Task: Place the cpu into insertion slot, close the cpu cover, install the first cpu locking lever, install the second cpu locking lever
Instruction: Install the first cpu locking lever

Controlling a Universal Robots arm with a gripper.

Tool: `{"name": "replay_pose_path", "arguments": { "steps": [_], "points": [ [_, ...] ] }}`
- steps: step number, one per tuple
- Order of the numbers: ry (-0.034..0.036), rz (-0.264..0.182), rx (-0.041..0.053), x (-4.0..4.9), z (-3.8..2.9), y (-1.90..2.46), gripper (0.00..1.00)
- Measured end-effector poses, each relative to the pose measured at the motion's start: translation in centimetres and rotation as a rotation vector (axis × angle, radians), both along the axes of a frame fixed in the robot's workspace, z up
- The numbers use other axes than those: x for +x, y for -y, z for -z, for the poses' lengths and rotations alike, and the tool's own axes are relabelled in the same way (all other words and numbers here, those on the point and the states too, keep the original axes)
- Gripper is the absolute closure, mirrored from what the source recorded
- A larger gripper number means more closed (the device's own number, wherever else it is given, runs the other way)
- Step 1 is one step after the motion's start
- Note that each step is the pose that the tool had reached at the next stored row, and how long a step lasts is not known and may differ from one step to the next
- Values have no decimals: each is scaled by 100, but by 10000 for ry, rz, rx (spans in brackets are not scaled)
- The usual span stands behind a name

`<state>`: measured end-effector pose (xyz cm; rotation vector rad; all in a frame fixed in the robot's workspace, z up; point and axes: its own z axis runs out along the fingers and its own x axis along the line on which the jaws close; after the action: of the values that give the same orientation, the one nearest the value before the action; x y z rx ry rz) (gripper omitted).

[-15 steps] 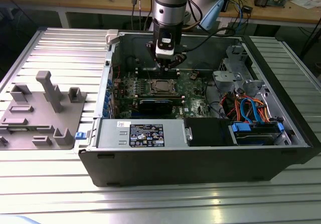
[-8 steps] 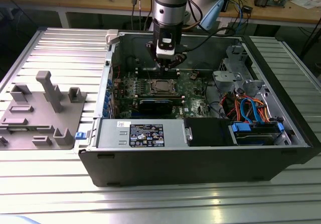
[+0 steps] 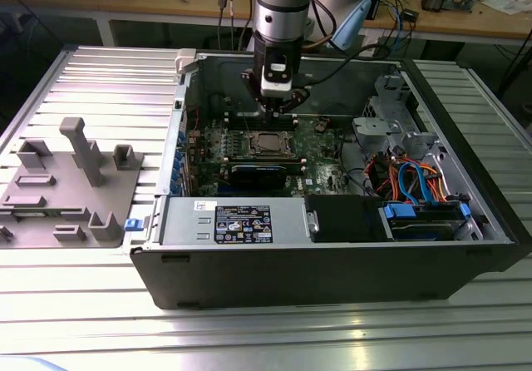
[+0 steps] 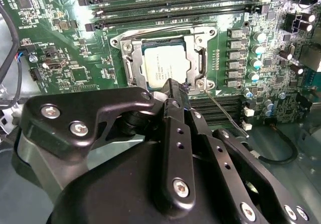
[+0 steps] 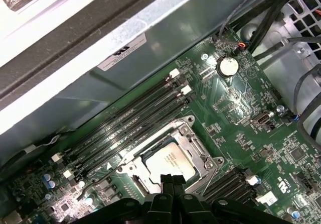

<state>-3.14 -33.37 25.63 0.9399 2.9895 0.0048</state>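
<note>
You see the gripper [image 4: 174, 89] with its two black fingers pressed together, and I find nothing between them; the tip hovers just over one edge of the insertion slot [image 4: 120, 42]. The cpu [image 4: 163, 66] already lies flat in this slot, its grey metal top showing through the window of the cpu cover [image 4: 196, 58], which seems to be folded down around it. I judge the cpu light and stiff but delicate on its contact side, so you would take it only by its edges. Seated as it is, no edge is free to grasp. The cover is a thin, stiff plate and should be pushed on its frame. Beside the slot, at the corner under the fingers, a thin wire lever [image 4: 223, 111] sticks out, apparently not locked. It looks springy and slippery, best caught near its free end. Long memory slots [image 4: 175, 5] run close along two sides of the slot, and a row of small capacitors [image 4: 256, 48] stands near a third. The computer case [image 3: 332, 263] walls rise well away from the slot, and coloured cables [image 3: 416, 180] lie far from it.
</note>
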Motion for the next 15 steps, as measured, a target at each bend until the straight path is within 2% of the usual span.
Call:
{"name": "replay_pose_path", "arguments": {
  "steps": [15],
  "points": [
    [0, -1081, 0, 0, 0, 0, 89]
  ]
}}
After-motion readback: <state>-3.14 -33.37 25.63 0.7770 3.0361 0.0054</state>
